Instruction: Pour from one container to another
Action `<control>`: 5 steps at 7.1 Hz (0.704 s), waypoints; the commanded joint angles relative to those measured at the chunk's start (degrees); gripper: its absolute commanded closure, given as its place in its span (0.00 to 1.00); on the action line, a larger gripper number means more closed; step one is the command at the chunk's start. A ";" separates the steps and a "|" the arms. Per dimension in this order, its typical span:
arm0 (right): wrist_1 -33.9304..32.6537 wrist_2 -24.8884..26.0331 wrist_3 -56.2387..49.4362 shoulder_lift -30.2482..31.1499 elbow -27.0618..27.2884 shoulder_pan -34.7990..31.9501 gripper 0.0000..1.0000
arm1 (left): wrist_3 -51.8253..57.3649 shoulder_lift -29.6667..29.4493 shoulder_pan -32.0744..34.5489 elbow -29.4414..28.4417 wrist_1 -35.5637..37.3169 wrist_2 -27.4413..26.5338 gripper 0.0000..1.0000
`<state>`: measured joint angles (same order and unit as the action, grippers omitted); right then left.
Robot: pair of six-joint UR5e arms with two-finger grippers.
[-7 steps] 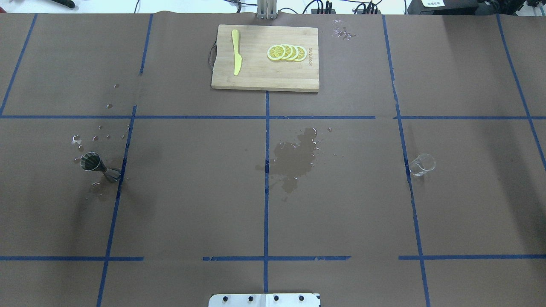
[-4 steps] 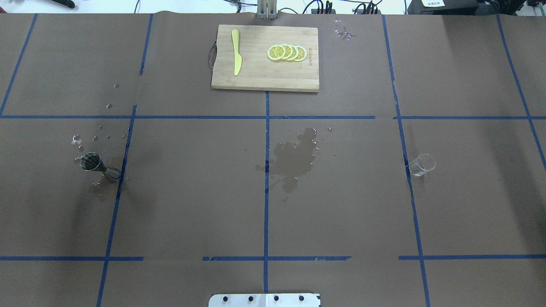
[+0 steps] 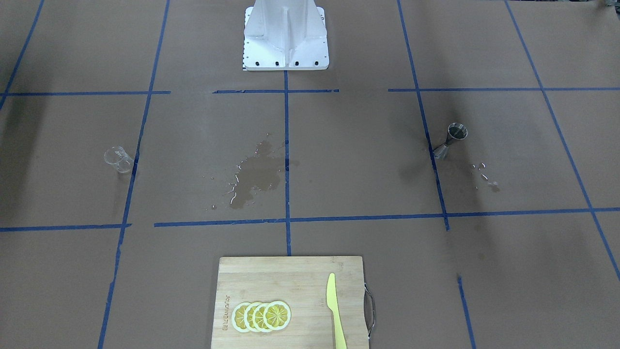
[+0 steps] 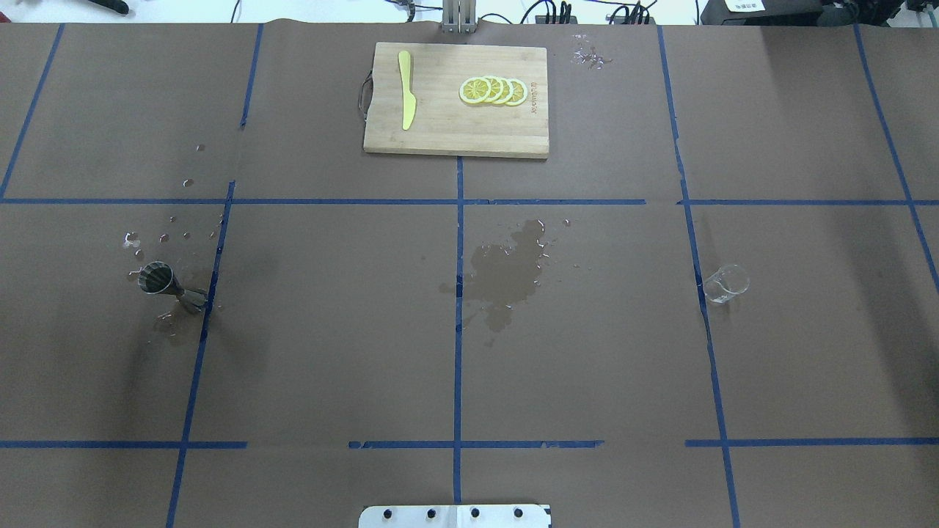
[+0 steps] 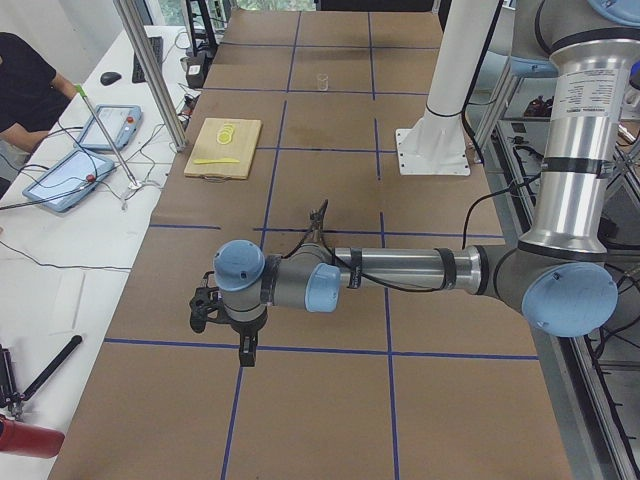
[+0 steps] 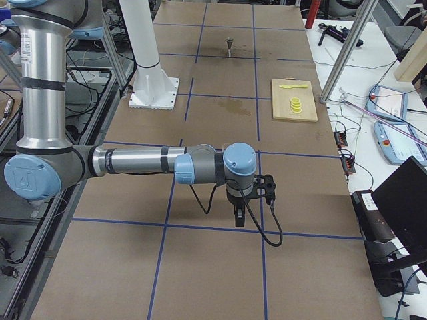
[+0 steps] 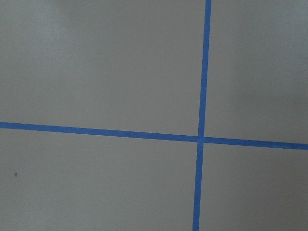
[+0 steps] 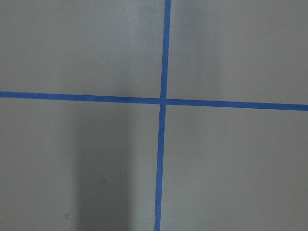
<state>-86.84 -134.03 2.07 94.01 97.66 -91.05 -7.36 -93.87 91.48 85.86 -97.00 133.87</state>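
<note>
The small clear glass cup (image 4: 726,284) stands upright on the table's right side, also visible in the front view (image 3: 118,159). On the left side, by a blue tape line, stands the metal jigger (image 4: 170,286), which the front view (image 3: 450,139) shows too. Both arms are outside the overhead and front views. The left gripper (image 5: 245,350) hangs over the table's near end in the exterior left view, far from the jigger (image 5: 318,218). In the exterior right view the right gripper (image 6: 239,217) points down over tape. I cannot tell whether either is open. Both wrist views show only paper and tape.
A wooden cutting board (image 4: 455,139) with a yellow knife (image 4: 406,92) and lemon slices (image 4: 493,90) lies at the far centre. A wet spill (image 4: 506,275) marks the table's middle, with droplets near the jigger. The robot's white base (image 3: 286,36) stands at the near edge.
</note>
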 commanded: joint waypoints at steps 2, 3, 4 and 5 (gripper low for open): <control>6.42 0.00 3.20 -0.06 -3.62 0.00 0.00 | 0.07 0.00 -0.25 0.01 -0.38 -0.01 0.00; 6.42 -0.09 3.46 -0.06 -3.53 0.00 0.00 | 0.07 0.00 -0.25 0.01 -0.38 -0.01 0.00; 6.42 -0.09 3.55 -0.06 -3.53 0.00 0.00 | -0.02 0.00 -0.43 0.01 -0.38 -0.01 0.00; 6.42 -0.18 3.47 -0.06 -3.45 0.00 0.00 | -0.02 0.00 -0.43 0.09 -0.38 0.07 0.00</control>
<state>-80.47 -134.13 5.50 93.96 94.18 -91.06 -7.35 -93.87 91.12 85.90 -97.37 133.87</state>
